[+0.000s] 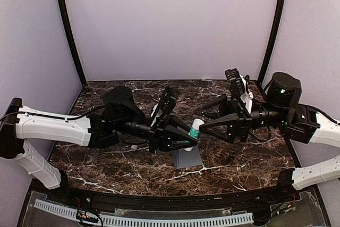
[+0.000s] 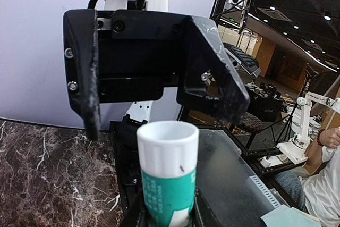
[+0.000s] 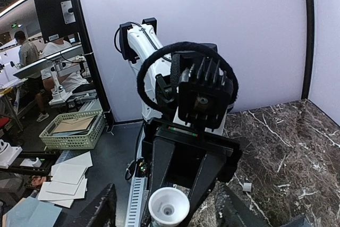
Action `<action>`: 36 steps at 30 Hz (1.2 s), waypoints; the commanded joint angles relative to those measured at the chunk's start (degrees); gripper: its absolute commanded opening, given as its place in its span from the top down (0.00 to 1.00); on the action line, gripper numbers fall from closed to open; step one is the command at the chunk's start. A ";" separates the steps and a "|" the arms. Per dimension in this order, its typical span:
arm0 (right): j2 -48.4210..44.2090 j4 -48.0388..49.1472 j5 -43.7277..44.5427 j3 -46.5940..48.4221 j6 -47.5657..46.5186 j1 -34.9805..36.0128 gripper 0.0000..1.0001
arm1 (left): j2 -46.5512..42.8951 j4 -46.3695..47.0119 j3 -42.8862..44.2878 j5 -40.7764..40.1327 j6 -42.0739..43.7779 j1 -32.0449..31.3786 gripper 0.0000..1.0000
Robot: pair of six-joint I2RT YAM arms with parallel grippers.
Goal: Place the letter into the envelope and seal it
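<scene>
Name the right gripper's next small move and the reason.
Probably close the right gripper on the white cap of the white-and-green plastic glue stick: its fingers flank that cap without touching, while the left gripper clamps the green body.

1. The left pincer grips the green body of a glue stick, held above the counter.
2. The right pincer faces it — fingers spread around the white cap.
3. The envelope lies flat just beneath them.
</scene>
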 commanded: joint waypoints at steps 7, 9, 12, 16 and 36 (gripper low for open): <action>1.43 2.51 -1.67 2.34 -0.11 1.41 0.49 | 0.27 2.30 1.84 1.55 -0.59 0.10 1.00; 2.00 2.40 -1.44 2.54 0.00 1.49 0.49 | 0.12 2.38 1.85 1.54 -0.54 0.13 1.00; 2.76 2.21 -1.38 2.87 0.00 1.67 0.53 | 0.02 2.32 1.87 1.43 -0.51 0.09 1.00; 3.34 2.44 -1.42 3.13 -0.09 1.96 0.64 | -0.07 2.17 1.81 1.06 -0.24 0.13 1.00; 3.87 -1.27 5.75 2.26 2.44 2.51 0.98 | -3.26 -0.99 0.12 -7.90 3.17 1.04 1.00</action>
